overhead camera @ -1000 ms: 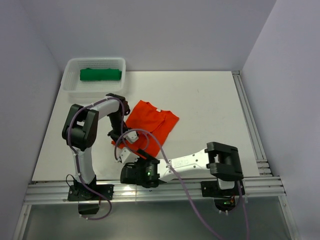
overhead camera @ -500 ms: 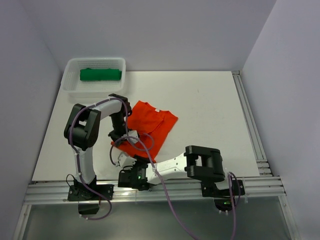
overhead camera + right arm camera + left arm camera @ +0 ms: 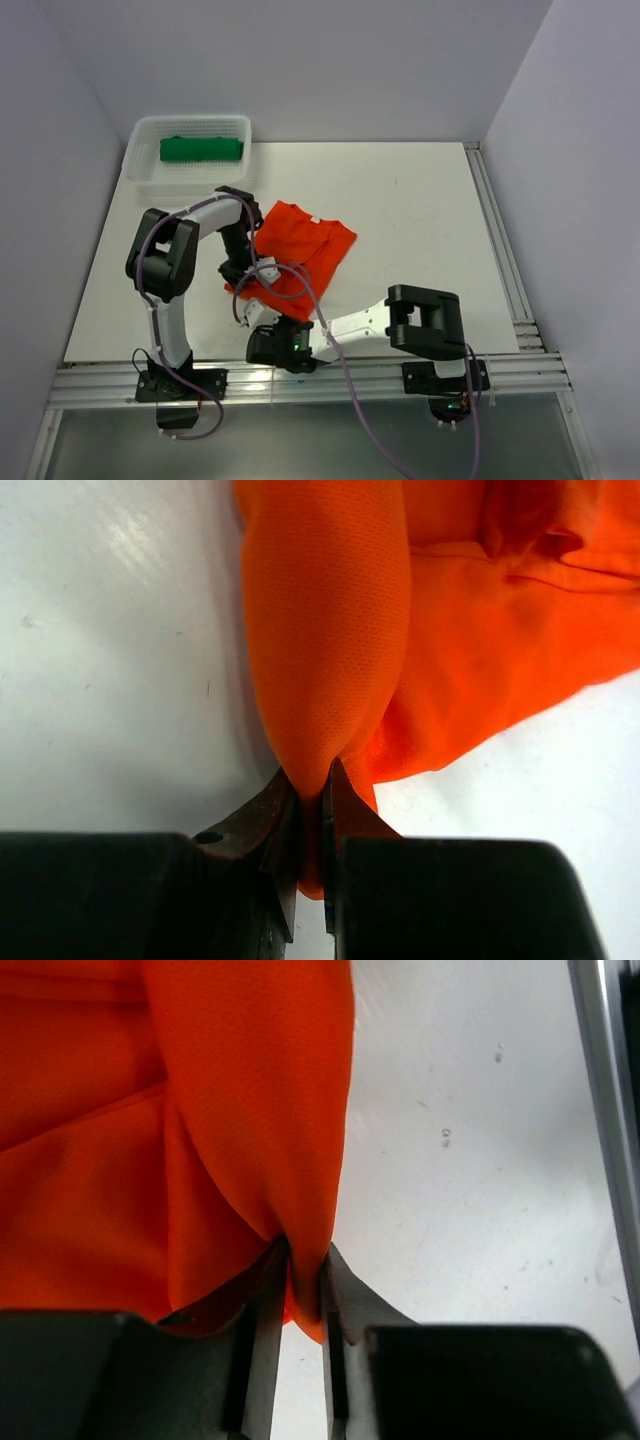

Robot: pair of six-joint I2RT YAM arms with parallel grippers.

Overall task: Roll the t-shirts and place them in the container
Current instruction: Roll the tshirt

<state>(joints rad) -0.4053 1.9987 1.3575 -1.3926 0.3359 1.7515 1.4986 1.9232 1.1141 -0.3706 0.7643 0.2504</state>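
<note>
Left wrist view: a fold of the bright orange-red soft cloth t-shirt [image 3: 230,1100] is pinched between the narrow jaws of the left gripper [image 3: 303,1265], just off the white table [image 3: 470,1160].

Right wrist view: same deal, the right gripper [image 3: 311,790] is clamped tight on another fold of it.

Top view: the shirt is seen bunched up left of centre on the table, with both grippers at its near edge. A green cloth t-shirt [image 3: 201,149] is parked as a compact bundle inside the white plastic mesh basket [image 3: 135,170] at the far left corner.
</note>
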